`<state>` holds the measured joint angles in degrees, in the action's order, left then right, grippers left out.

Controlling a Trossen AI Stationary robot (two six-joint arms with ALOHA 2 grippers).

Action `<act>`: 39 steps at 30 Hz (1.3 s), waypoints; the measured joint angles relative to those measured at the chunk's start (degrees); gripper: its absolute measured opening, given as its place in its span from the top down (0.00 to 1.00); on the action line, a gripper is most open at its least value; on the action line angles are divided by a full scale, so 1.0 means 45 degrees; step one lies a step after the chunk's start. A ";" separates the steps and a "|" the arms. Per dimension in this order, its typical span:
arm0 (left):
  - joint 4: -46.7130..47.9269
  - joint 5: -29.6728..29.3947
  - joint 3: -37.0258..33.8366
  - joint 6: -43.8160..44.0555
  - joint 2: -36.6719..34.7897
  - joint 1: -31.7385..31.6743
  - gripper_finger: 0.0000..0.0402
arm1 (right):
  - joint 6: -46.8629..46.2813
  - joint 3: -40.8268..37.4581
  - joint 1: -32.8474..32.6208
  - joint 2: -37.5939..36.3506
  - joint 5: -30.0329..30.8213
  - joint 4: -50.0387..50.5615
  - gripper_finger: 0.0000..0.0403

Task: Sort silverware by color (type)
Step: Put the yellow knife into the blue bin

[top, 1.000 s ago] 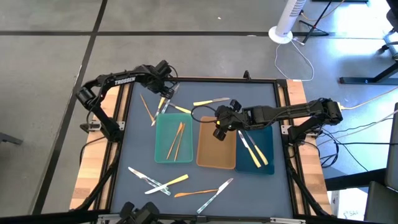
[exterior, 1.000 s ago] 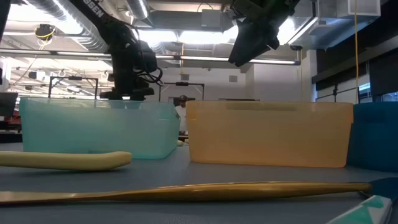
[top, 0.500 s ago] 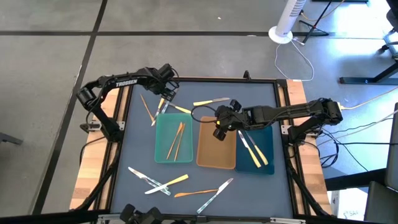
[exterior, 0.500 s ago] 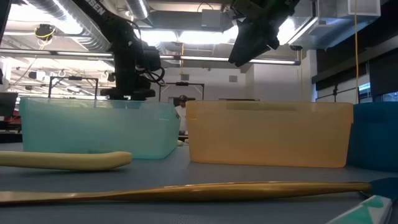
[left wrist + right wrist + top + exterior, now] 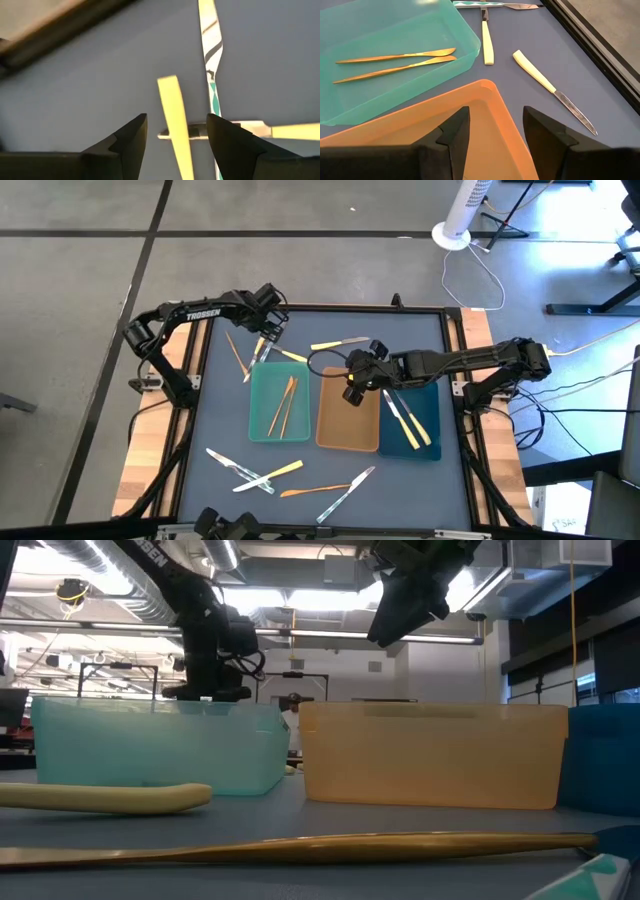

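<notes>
Two spread fingers of the left gripper [image 5: 176,131] straddle a yellow-handled utensil [image 5: 176,120], another crossing beneath; closing could pinch both. Right gripper [image 5: 492,127], fingers apart, hangs above the tan tray [image 5: 415,135].

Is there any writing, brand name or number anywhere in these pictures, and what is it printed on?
"TROSSEN": white letters on the left arm, read in the high view.
Partial white letters on the same arm at the low view's top edge: cut off, not readable.
The silverware, trays and table show no text.
</notes>
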<state>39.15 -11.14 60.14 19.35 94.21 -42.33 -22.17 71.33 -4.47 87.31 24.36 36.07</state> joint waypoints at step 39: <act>-0.4360 0.0696 -0.3158 0.0369 0.0005 -0.0292 0.51 | 0.0003 0.0000 0.0000 -0.0005 0.0005 -0.0005 0.57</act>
<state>19.53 -8.01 45.93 21.02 94.24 -43.64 -22.16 71.33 -4.47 87.29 24.38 36.05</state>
